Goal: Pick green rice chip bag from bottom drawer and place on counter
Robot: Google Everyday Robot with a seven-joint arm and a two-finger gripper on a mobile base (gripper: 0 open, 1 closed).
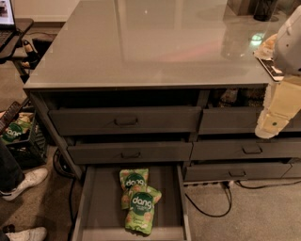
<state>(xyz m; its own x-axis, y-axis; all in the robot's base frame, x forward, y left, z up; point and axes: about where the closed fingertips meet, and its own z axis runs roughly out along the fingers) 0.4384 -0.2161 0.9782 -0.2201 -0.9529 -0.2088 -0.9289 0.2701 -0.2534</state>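
Observation:
The bottom drawer (104,207) is pulled open at the lower left of the cabinet. Two green rice chip bags lie on its floor: one nearer the front (142,210) overlaps the one behind it (133,179). The glossy grey counter (155,42) tops the cabinet. My gripper (273,123) hangs at the right edge of the view, in front of the upper right drawer fronts, well above and to the right of the bags. It holds nothing that I can see.
Closed handled drawer fronts (126,121) stack above the open drawer. Another green bag sits in a dark crate (19,141) on the left. A person's white shoes (26,181) are on the carpet there. Cables (211,207) trail on the floor. A dark object (265,9) stands on the counter's far right.

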